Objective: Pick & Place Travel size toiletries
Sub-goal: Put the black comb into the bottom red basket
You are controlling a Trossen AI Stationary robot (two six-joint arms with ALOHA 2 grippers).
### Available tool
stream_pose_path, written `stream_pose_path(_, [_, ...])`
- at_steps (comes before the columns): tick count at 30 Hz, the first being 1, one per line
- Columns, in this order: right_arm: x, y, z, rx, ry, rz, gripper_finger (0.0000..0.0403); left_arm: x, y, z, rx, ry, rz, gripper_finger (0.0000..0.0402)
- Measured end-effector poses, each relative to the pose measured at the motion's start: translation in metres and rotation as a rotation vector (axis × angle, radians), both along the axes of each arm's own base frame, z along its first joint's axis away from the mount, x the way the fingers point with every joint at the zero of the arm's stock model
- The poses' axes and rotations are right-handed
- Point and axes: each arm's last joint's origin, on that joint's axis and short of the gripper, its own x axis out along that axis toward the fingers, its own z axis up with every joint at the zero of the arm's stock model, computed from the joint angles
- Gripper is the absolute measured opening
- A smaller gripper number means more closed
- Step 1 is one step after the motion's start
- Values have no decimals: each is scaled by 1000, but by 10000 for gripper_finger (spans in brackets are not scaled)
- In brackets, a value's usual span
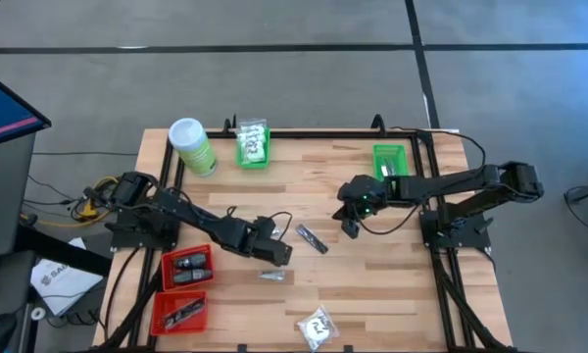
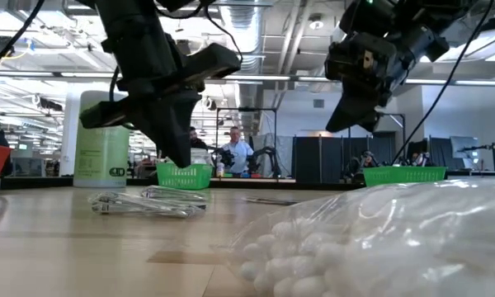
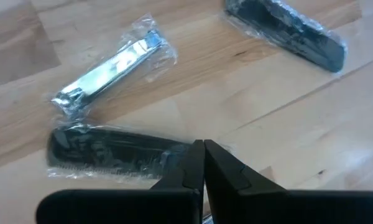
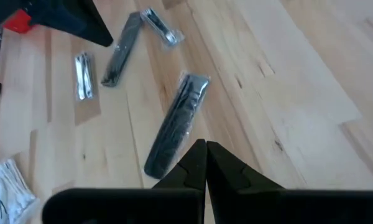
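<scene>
Two robot arms hover over a wooden table [image 1: 372, 284] scattered with travel toiletries. The left gripper [image 3: 203, 163], fingers pressed together and holding nothing, hangs just above a wrapped dark comb [image 3: 105, 152] that lies beside a silvery nail clipper [image 3: 109, 65] in clear wrap; a second wrapped comb [image 3: 286, 28] lies farther off, nearer the table's middle. The right gripper [image 4: 205, 163], likewise pinched narrow and empty, hovers to the right of that second comb [image 4: 174, 121]. A white packet [image 1: 318, 326] with black print sits near the table's front edge, well apart from both arms. Two red baskets [image 1: 185, 269] at the left already hold dark items, two green baskets [image 1: 390, 160] stand along the far side, and a light-green canister [image 1: 191, 145] stands at the far left corner.

The main risk, judging from here: each gripper must spread before it comes down, or closed tips will simply push a slippery wrapped comb across the wood. The left comb and clipper lie so close that a careless pinch could catch both wrappers.
</scene>
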Motion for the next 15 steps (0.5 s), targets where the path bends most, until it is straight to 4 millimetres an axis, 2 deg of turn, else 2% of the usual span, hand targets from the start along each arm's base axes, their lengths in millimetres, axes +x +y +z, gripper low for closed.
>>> stream_pose_path(7, [6,0,10,-4,-77,0,0,-5,7,18,107,-26,-82,0])
stream_pose_path(11, [10,-1,19,-5,-107,1,0,-6,21,30,181,-12,-222,0])
stream_pose_path(15, [15,-1,29,-6,-137,0,0,-8,35,44,189,-33,-243,0])
